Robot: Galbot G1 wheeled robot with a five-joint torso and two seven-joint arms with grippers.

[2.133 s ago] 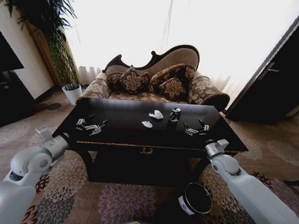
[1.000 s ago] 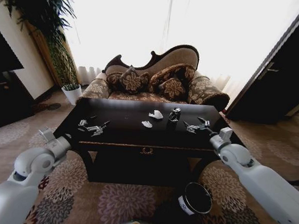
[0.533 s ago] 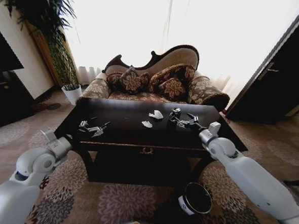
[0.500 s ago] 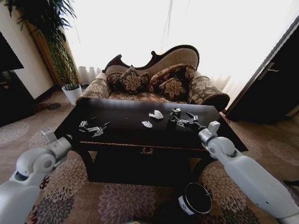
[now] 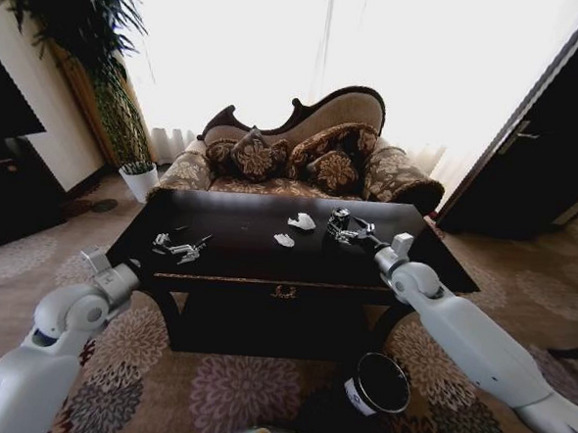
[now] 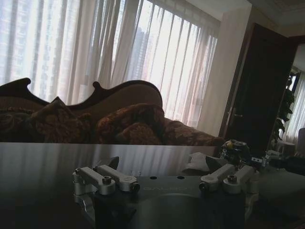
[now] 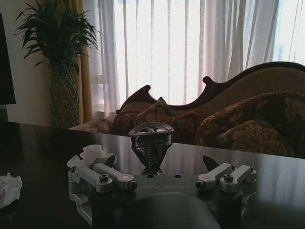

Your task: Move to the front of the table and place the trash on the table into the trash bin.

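I log L gripper low over the left part of the glossy table, jaws spread, nothing in them. Two crumpled paper bits lie mid-table: smaller one nearer me, larger one further back. Just beside them stands the crushed can, upright. R gripper sits right at the can; per R wrist view the can is framed btwn its spread fingers, not clamped. Trash bin stands on the carpet in front of the table, below my R arm.
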